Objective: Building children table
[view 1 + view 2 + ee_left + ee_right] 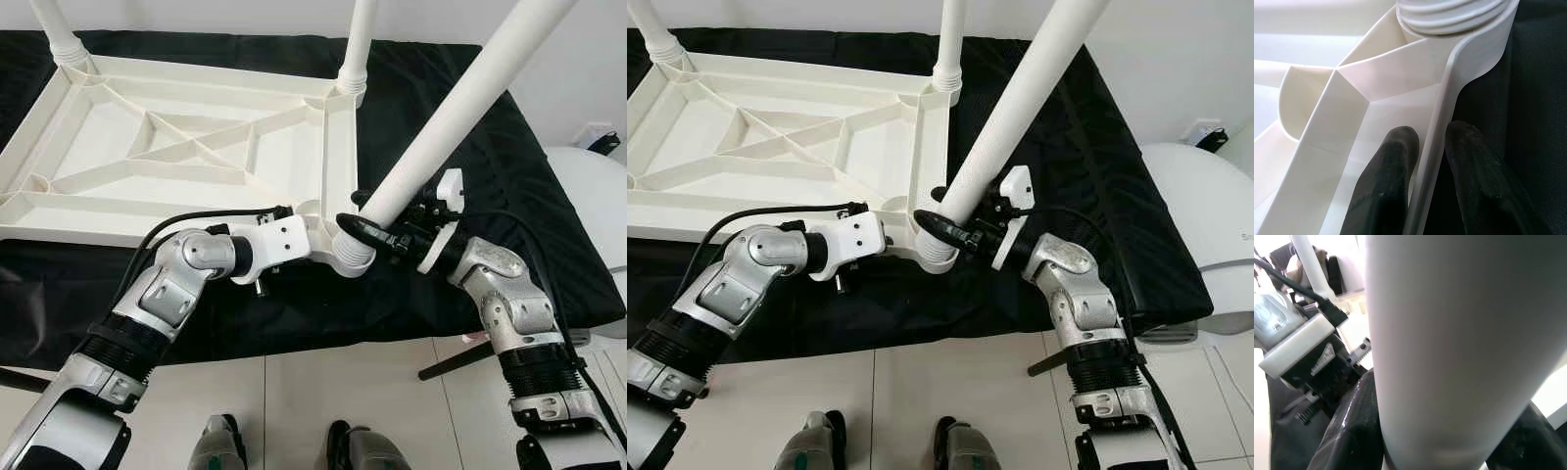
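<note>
Left gripper (1425,161), fingers clamped on the rim, steadies the inverted white ribbed plastic tabletop (186,147) at centre frame. Right gripper (377,233), fingers closed around the white tubular leg (460,113), seats it in the near corner socket (348,257).

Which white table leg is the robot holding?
The near, leaning leg at the tabletop's front corner, clamped by the right gripper. The two far legs stand untouched.
</note>
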You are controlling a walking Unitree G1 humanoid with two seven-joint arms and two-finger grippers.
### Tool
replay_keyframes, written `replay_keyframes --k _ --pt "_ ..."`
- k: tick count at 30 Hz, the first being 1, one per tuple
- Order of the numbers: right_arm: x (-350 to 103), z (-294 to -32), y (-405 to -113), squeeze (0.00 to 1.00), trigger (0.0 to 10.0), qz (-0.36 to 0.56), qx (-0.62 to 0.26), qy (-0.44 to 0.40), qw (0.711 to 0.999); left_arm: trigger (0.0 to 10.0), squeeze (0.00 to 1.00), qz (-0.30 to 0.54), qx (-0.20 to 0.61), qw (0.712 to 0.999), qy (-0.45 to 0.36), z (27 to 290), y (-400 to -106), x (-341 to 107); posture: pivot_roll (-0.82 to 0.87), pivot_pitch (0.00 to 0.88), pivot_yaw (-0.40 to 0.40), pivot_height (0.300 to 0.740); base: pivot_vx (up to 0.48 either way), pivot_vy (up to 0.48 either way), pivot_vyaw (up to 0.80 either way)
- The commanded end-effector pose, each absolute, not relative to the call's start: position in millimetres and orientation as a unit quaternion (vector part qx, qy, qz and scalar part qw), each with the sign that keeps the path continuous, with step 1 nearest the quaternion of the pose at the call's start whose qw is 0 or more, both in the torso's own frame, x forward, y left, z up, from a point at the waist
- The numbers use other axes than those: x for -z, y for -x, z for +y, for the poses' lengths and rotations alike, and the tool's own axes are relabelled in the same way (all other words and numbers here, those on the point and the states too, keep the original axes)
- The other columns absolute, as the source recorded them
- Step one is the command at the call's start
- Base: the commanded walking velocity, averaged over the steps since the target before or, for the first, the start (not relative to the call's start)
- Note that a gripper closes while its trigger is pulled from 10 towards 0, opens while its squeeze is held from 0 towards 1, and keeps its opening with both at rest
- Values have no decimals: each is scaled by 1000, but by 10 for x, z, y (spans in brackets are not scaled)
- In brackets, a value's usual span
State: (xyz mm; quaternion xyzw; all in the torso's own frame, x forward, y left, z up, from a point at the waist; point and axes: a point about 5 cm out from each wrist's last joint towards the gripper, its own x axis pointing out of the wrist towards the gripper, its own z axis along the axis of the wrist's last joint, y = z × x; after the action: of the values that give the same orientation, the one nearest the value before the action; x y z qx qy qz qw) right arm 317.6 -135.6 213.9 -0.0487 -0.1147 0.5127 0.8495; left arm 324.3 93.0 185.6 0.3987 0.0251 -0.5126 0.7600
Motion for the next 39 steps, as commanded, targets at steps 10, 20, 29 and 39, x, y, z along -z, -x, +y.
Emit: replay_keyframes --k 10,20,29,39 --pt "-2069 -1350 -3230 0 10000 -80 -547 99 828 10000 0 54 499 767 -400 989 -3213 -1704 113 222 -62 740 0 0 0" --pt "-2081 -1250 -3249 0 10000 -84 -568 115 810 10000 0 53 498 768 -399 979 -3205 -1703 113 229 -66 740 0 0 0" --pt "-1989 -1147 -3165 0 10000 -87 -592 131 791 10000 0 53 494 771 -399 998 -3203 -1718 117 233 -68 740 0 0 0" --pt "-1890 -1230 -3179 0 10000 -72 -573 153 802 10000 0 53 495 770 -398 1000 -3201 -1725 113 243 -58 740 0 0 0"
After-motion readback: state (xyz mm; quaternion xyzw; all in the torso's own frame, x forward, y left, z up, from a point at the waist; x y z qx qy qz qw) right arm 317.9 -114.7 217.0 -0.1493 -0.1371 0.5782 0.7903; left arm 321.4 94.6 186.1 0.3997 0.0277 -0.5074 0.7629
